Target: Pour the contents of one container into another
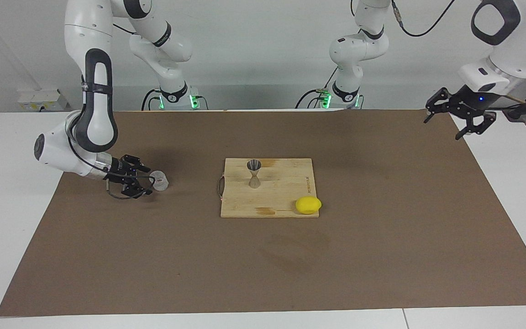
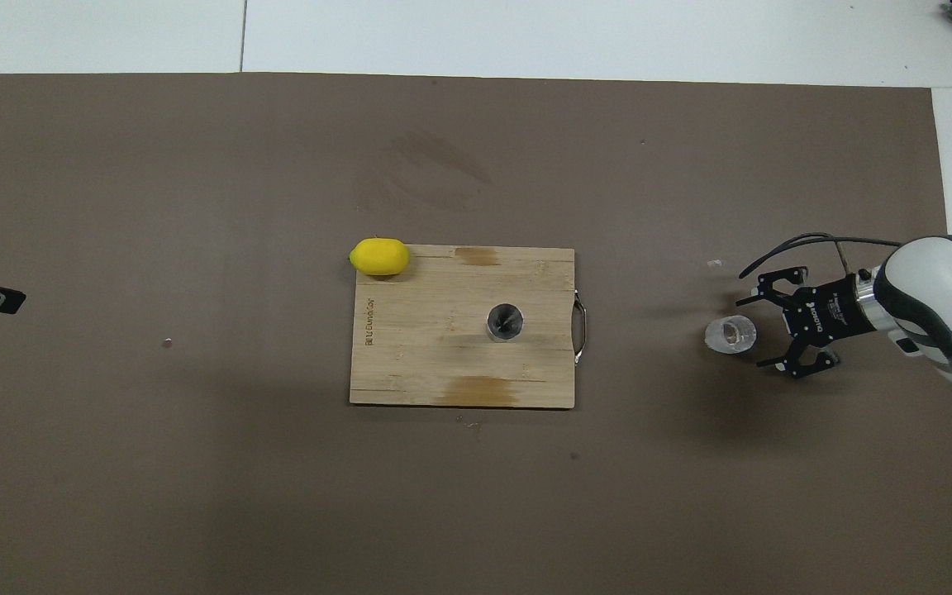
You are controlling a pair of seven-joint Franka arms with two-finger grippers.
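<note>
Toward the right arm's end of the table, the glass cup is being flanked, ungripped, by the open right gripper (left gripper open, moving), and could be toppled by an off-centre closure, well short of the jigger.

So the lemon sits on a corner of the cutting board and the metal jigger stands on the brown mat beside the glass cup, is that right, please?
Not quite: the metal jigger stands upright on the cutting board, not on the brown mat, and well apart from the glass cup, as the facing view shows. The lemon is indeed on the board's corner.
</note>
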